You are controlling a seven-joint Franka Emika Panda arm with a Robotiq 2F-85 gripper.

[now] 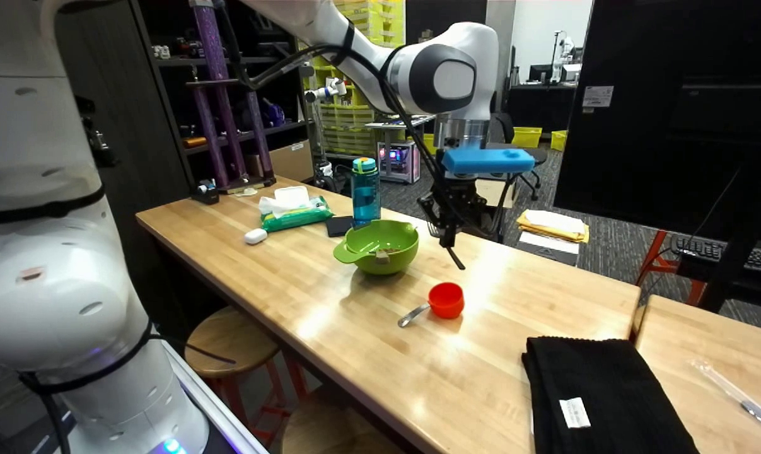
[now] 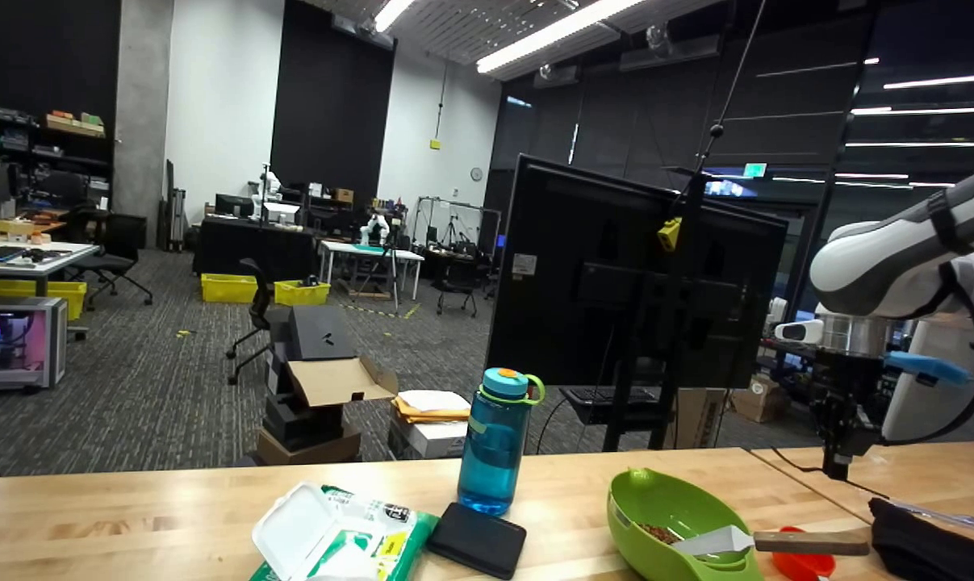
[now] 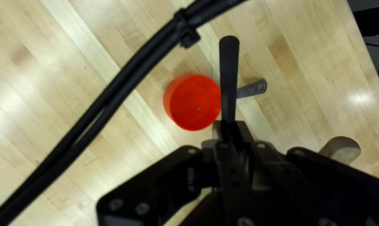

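Observation:
My gripper is shut on a thin utensil with a black handle, held above the table in both exterior views. In the wrist view the handle juts out past the fingertips; its other end is hidden there. Below it on the wood stands a red measuring cup, upright, its metal handle partly covered by the utensil. Beside the cup, a green bowl holds some reddish-brown bits. A server with a metal blade and wooden handle lies across the bowl's rim.
A blue bottle, a green wipes pack, a black flat case and a small white case are farther along the table. Folded black cloth lies at the near end. Stools stand alongside.

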